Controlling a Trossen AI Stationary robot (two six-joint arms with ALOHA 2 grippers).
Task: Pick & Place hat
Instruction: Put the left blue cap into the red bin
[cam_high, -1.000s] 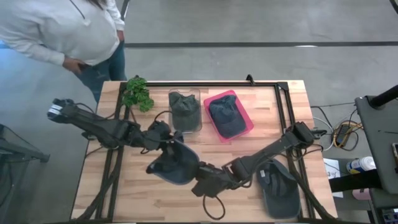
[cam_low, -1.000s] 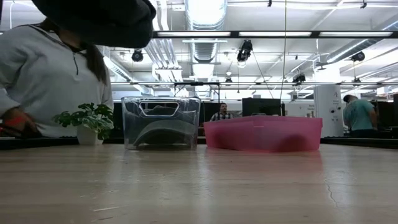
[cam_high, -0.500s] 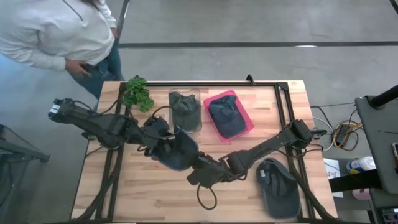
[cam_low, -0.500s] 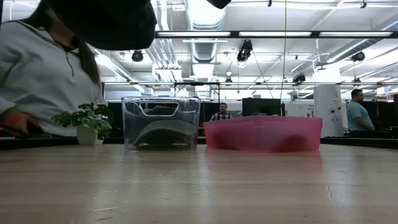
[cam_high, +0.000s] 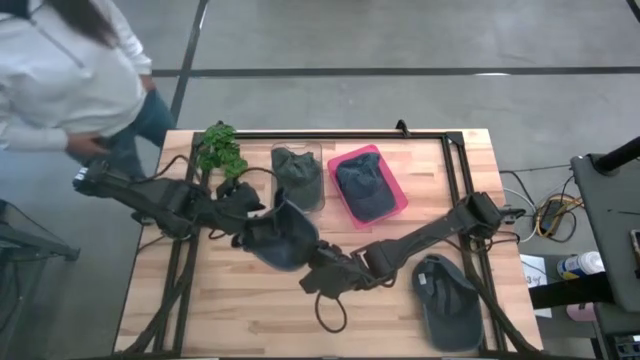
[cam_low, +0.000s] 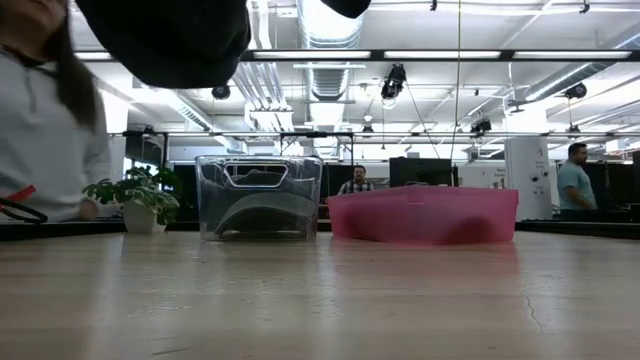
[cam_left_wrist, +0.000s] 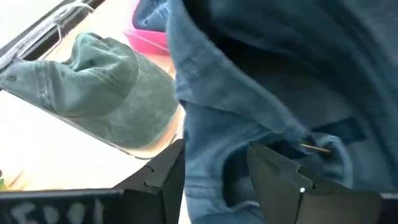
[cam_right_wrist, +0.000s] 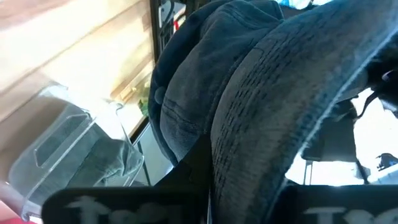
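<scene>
Since the earlier frames the blue hat (cam_high: 283, 236) has travelled up the desk (cam_high: 220, 310) from its middle toward the bins, and the person (cam_high: 60, 75) at the far-left corner has stepped further left.

The right arm carries the hat in the air. The left pincer (cam_high: 250, 212) is at its left edge; in the left wrist view its fingers are part open at a fold of the blue fabric near the strap. The right pincer (cam_high: 322, 272) grips the hat's lower right edge — its wrist view shows the brim pinched between closed fingers. In the low view the hat hangs clear of the desk, at the top left.

The relation that matters: the hat hangs just short of the clear bin (cam_high: 298, 178), which already holds a green hat (cam_high: 296, 170), while the pink bin (cam_high: 367, 186) with a dark blue hat lies beside it to the right. The hat's long axis runs diagonally between the two pincers. The left arm is nearer the clear bin, the right nearer the pink one. Another dark hat (cam_high: 449, 300) lies on the desk's right side.
</scene>
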